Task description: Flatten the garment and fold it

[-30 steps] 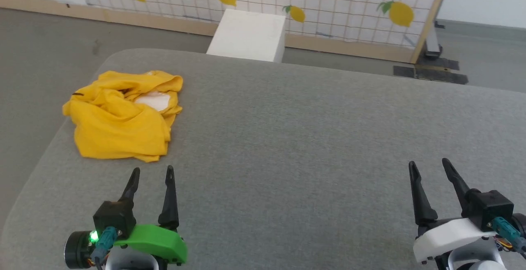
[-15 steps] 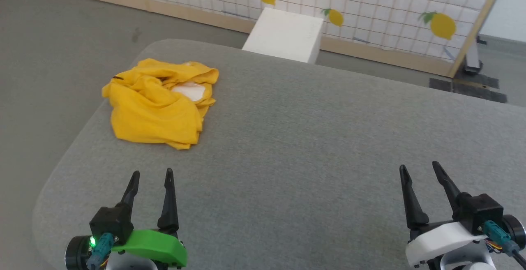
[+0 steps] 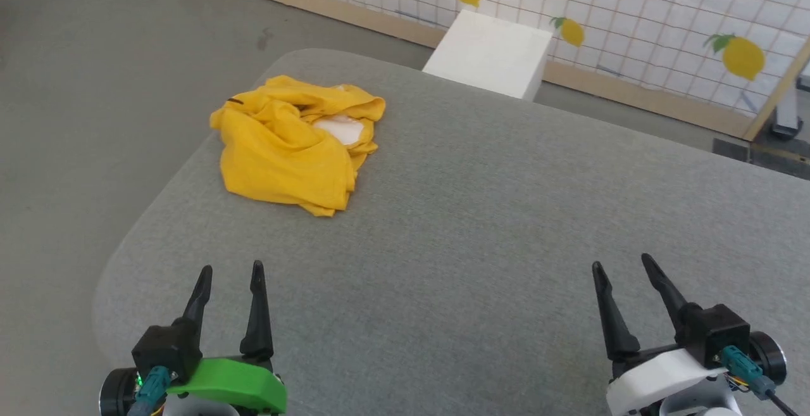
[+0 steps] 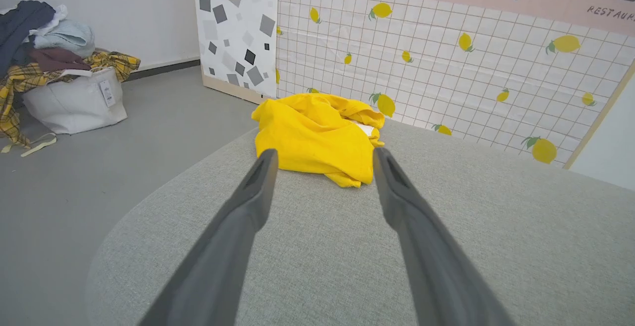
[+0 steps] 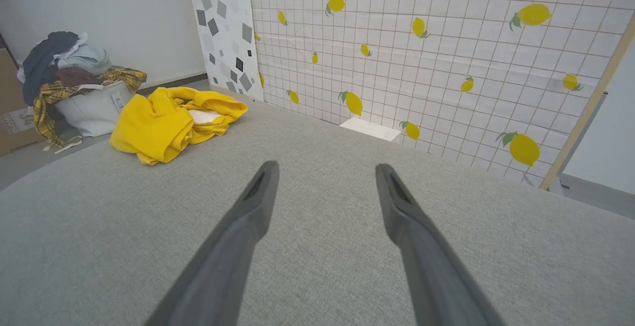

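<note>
The garment (image 3: 294, 150) is a bright yellow crumpled heap with a white patch showing, lying near the far left corner of the grey table (image 3: 481, 213). In the left wrist view the garment (image 4: 317, 137) lies just beyond my fingertips. In the right wrist view the garment (image 5: 168, 122) sits far off to the left. My left gripper (image 3: 231, 270) hovers open over the table's near left, short of the heap, with nothing between its fingers. At the near right my right gripper (image 3: 623, 263) is also open and holds nothing.
A white box (image 3: 490, 55) stands on the floor behind the table, before a lemon-print grid screen (image 3: 633, 11). A white basket piled with clothes (image 4: 64, 88) sits on the floor to the left. The table's rounded left edge (image 3: 126, 245) drops to grey floor.
The head camera has turned left, so the whole picture shifted right. The garment lies as before. Both grippers stay open and have shifted sideways at the table's near edge.
</note>
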